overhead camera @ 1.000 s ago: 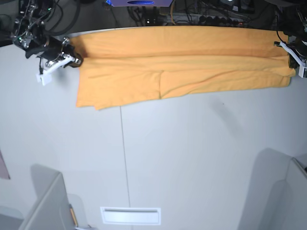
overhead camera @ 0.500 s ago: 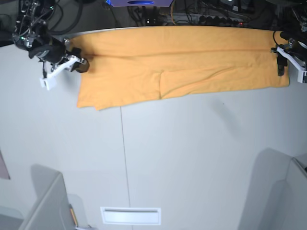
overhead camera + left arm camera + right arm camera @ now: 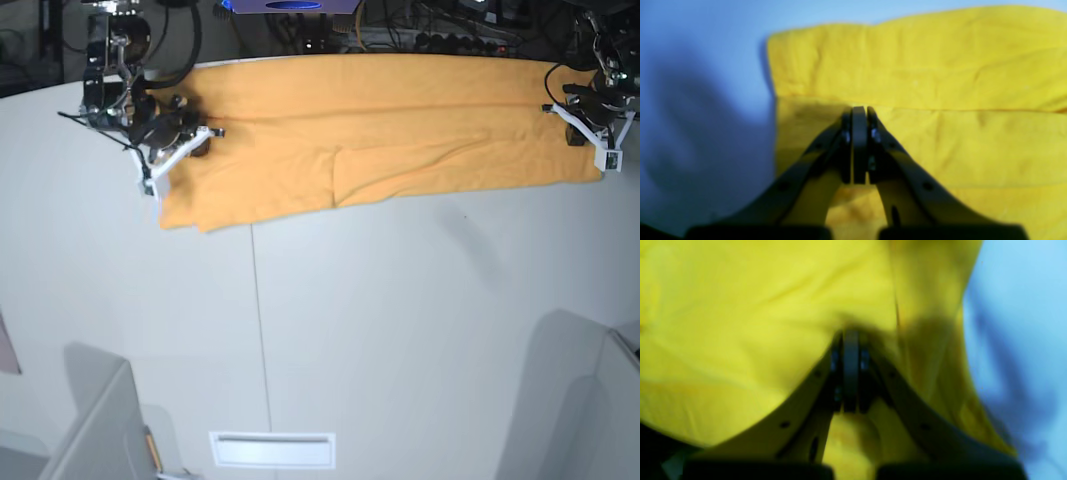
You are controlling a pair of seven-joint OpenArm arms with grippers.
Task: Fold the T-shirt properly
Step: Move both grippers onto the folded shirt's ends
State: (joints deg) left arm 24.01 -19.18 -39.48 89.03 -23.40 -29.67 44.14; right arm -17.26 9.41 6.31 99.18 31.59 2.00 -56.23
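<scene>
The T-shirt (image 3: pixel 380 140) is spread in a long folded band along the desk's (image 3: pixel 400 330) far edge — wide bare surface is left nearer. Above each end is a closed, empty tool: left tool (image 3: pixel 858 115), right tool (image 3: pixel 850 336).

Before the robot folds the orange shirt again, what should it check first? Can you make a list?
1. Left gripper shut: ok, its jaws meet over the T-shirt.
2. Right gripper shut: ok, jaws together.
3. Cloth really pinched in each gripper: not ok, both are empty above the shirt.
4. Both arms at opposite ends of the shirt: ok.
5. Shirt lying flat: not ok, there are creases and an overlapping flap near the middle.
6. Table in front free for folding: ok.
</scene>
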